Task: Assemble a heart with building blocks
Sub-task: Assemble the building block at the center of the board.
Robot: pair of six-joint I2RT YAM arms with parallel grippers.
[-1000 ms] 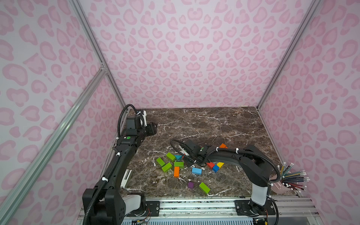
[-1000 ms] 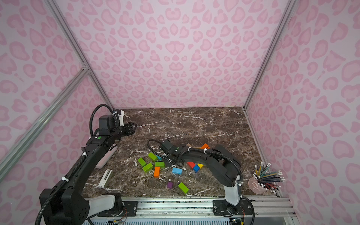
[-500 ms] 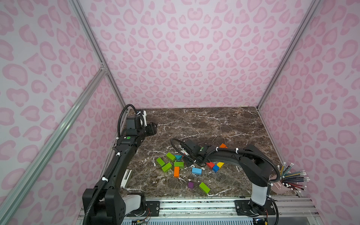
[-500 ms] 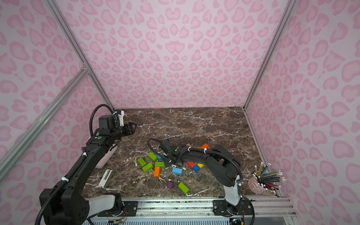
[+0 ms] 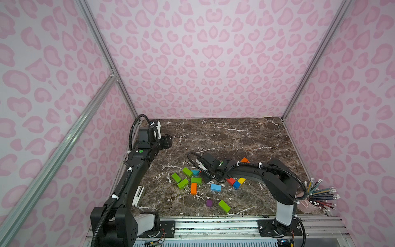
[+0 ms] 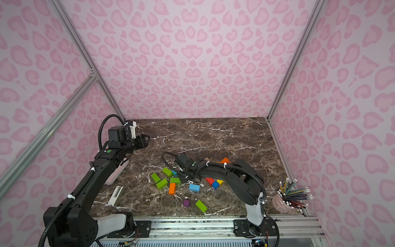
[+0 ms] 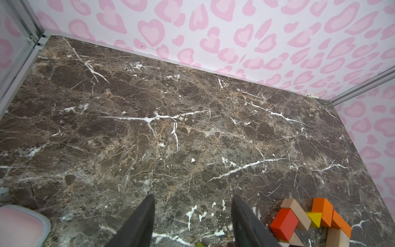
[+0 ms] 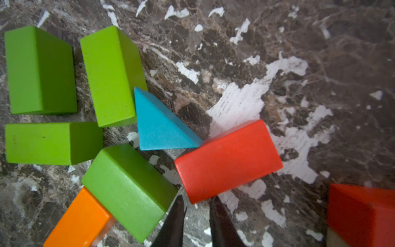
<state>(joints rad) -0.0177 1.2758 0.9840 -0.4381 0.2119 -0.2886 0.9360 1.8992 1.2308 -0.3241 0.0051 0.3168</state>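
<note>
Red brick [image 8: 228, 160] lies on the table [image 5: 235, 136] beside a blue prism [image 8: 158, 126] among scattered building blocks [image 5: 196, 180] | right gripper [image 8: 197, 203] is closed, nothing held, tips apparently touching the brick | left gripper [image 7: 192, 196] is held aside, jaws parted, empty | step judged: nudging brick into outline | next: gentle aligned push needed

The dark brown marble worktop [image 5: 224, 136] carries a translucent pink cup [image 5: 306, 207] of coloured pencils [image 5: 322, 192] at its front right corner and a small white oblong object [image 5: 138, 195] near its left edge.

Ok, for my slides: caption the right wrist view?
Right pincer, shut, beside a red brick, green bricks and a blue triangular prism.
</note>
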